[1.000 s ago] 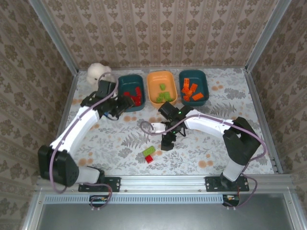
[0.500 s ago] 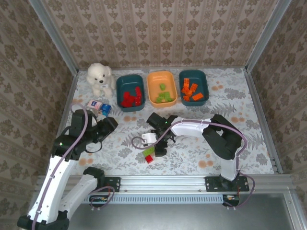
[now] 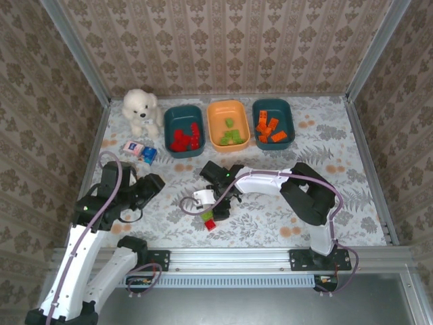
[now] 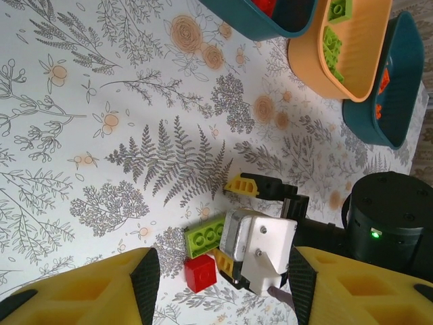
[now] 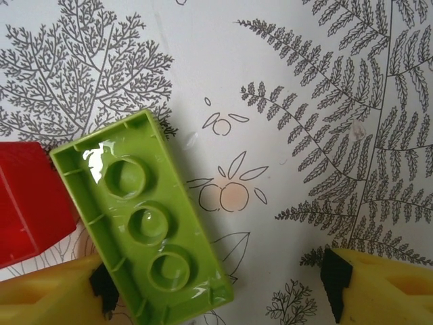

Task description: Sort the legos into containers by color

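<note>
A light green lego (image 5: 142, 223) lies hollow side up on the table, touching a red lego (image 5: 30, 210) at its left. My right gripper (image 5: 216, 294) is down around the green lego, jaws open. One finger sits against the brick's near end and the other stands well clear. From above the pair (image 3: 207, 218) lies mid-table under my right gripper (image 3: 215, 206). My left gripper (image 3: 145, 186) hovers open and empty to the left, looking down at the green lego (image 4: 205, 237) and the red lego (image 4: 201, 273). At the back stand a teal container (image 3: 184, 115) with red legos, an orange container (image 3: 228, 108) with green ones and a teal container (image 3: 272, 106) with orange ones.
A white plush bear (image 3: 140, 108) sits at the back left corner. A small blue-white object (image 3: 140, 150) lies in front of it. Metal frame rails and patterned walls close in the table. The right arm's cable loops over the table beside the two legos.
My left arm has pulled back from the red legos' container to the near left, uncovering the bear. My right gripper moved left and nearer onto the green lego, its jaws narrowing slightly.
</note>
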`<state>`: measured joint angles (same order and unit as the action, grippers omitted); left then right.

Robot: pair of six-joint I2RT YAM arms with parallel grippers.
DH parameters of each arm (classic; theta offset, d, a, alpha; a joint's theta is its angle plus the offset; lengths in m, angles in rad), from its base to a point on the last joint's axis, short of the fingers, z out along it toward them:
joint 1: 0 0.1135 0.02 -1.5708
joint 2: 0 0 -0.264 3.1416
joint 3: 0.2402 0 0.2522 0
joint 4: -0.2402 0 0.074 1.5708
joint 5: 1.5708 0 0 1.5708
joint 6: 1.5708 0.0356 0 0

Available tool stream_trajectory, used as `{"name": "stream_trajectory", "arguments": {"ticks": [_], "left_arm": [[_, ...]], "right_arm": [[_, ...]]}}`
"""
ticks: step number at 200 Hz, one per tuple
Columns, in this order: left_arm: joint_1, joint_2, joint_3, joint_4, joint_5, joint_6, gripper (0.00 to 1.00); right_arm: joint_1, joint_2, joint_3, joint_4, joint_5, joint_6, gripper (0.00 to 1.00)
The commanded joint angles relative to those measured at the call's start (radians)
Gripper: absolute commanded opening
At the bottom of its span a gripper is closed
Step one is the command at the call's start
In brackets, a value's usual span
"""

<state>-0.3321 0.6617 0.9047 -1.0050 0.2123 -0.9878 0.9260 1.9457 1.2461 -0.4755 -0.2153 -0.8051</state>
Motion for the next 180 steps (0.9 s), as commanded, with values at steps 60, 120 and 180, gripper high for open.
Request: {"name": "stream_trajectory", "arguments": {"ticks": [60,120,180], "left_arm": [[0.008,0.021,-0.019,0.026,0.001,-0.019,0.56],[0.008,0.016,-0.019,0.014,-0.002,-0.017,0.56],[0.009,0.01,-0.033,0.019,-0.001,-0.013,0.56]], "right_arm": [[0.054,0.061,0.047,0.032,-0.007,0.041,0.58],[0.061,0.082,0.052,0.069,0.074,0.076,0.4],[0.044,0.025,0.047,0.1,0.112,0.135,0.28]]}}
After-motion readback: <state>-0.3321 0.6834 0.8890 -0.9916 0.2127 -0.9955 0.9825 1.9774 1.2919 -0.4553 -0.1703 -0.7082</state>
